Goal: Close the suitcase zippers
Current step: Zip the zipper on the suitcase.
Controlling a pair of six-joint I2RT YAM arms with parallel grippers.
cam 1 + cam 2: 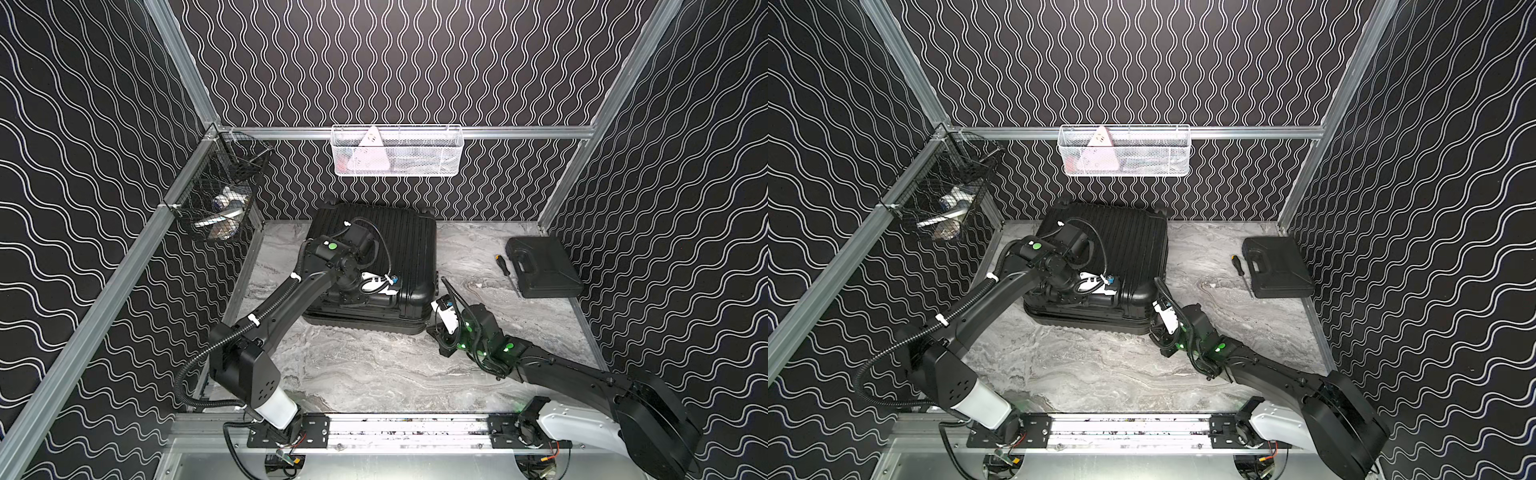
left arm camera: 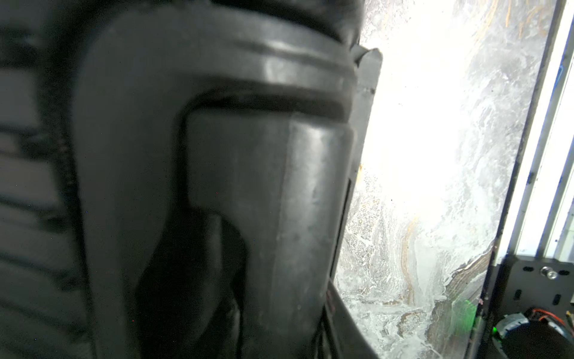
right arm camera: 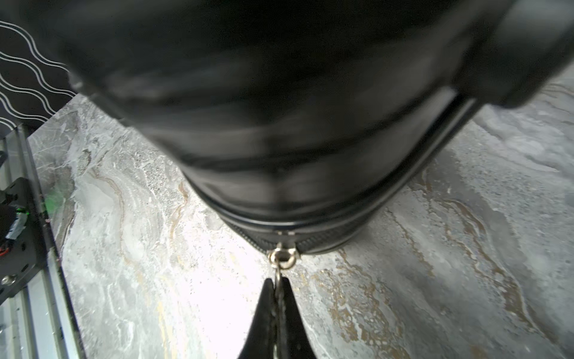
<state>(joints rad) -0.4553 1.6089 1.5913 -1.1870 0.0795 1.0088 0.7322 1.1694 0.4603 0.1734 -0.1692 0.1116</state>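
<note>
The left arm rises from its near-left base, bends at the elbow and reaches over the suitcase [image 1: 407, 245]. Its wrist is folded down so the left gripper [image 1: 347, 296] sits at about the middle of the top shell's near edge. Its wrist view is filled with blurred moulded black plastic, and whether the jaws are open or closed cannot be told.

The right arm lies low and stretched across the table [image 1: 374, 365] to the suitcase's near-right corner. There the right gripper [image 3: 277, 286] is pinched tight on the silver metal zipper pull [image 3: 282, 258], which hangs from the toothed black zipper track [image 3: 326, 245] rounding that corner.

The one suitcase, ribbed black hard shell, lies flat toward the back centre of the grey marble-patterned table. To its right lie one smooth black tool case [image 1: 542, 272] and, beside it, one screwdriver [image 1: 505, 268]. Two baskets hang on the frame: a white mesh basket [image 1: 397, 164] and a black wire basket [image 1: 216, 199].
</note>
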